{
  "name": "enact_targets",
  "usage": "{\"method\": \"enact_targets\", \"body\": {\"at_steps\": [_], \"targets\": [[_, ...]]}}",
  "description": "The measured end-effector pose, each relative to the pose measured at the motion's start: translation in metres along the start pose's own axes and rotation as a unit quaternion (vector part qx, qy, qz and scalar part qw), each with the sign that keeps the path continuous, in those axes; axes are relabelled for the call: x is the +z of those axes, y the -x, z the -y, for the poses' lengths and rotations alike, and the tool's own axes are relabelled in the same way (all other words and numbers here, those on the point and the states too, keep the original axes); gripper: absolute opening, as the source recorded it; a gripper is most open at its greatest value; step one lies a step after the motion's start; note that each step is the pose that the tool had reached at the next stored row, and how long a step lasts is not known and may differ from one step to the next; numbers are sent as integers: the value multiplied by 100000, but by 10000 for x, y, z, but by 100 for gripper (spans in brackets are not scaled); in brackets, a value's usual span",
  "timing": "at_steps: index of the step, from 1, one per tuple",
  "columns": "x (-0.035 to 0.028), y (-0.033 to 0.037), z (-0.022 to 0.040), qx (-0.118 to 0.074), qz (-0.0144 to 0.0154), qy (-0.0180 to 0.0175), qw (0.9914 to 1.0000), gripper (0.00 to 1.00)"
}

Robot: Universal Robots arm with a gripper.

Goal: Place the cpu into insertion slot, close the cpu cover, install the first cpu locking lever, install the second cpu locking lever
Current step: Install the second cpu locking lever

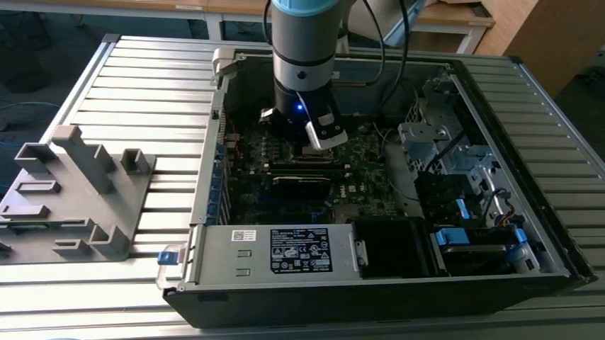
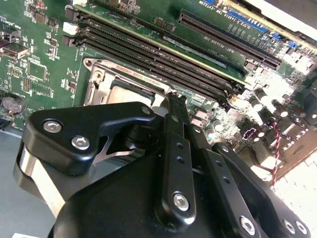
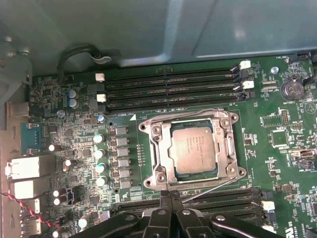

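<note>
Cpu [image 3: 193, 148] is seated in the slot [image 3: 156, 174] with the cover [image 3: 229, 144] down over it. Jaws are pressed together, empty, just beside the socket; the wire lever [image 3: 208, 189] should be pushed low and hooked fully.

The open black computer case [image 1: 378, 290] leaves access from above; in the exterior view its metal walls fence the green circuit board [image 1: 364, 159] on every side. The grey robot arm [image 1: 304, 57] fills the upper centre of that opening. At lower centre a grey power-supply box with a white label [image 1: 274, 249] blocks the near end, and silver drive cages [image 1: 444, 152] crowd the exterior view's right.

In the first wrist view, the square silver-framed socket holding the dull metal chip [image 3: 192, 148] lies with its cover closed at centre, hemmed between long black memory slots [image 3: 171, 89] above and another bank [image 3: 218, 201] below. Silver capacitors [image 3: 99, 153] stand at left, and a thin wire lever [image 3: 208, 190] slants across the lower gap.
</note>
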State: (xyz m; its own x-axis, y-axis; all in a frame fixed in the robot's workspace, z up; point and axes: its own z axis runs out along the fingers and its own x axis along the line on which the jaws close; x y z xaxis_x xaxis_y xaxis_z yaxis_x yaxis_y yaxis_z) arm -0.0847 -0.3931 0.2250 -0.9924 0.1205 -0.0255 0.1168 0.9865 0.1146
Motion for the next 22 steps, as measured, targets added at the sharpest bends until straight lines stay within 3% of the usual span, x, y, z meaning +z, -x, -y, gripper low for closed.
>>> {"method": "enact_targets", "body": {"at_steps": [6, 22], "targets": [[7, -13, 30, 845, 102, -13, 99996, 11], [48, -38, 81, 835, 101, -40, 99996, 11]]}}
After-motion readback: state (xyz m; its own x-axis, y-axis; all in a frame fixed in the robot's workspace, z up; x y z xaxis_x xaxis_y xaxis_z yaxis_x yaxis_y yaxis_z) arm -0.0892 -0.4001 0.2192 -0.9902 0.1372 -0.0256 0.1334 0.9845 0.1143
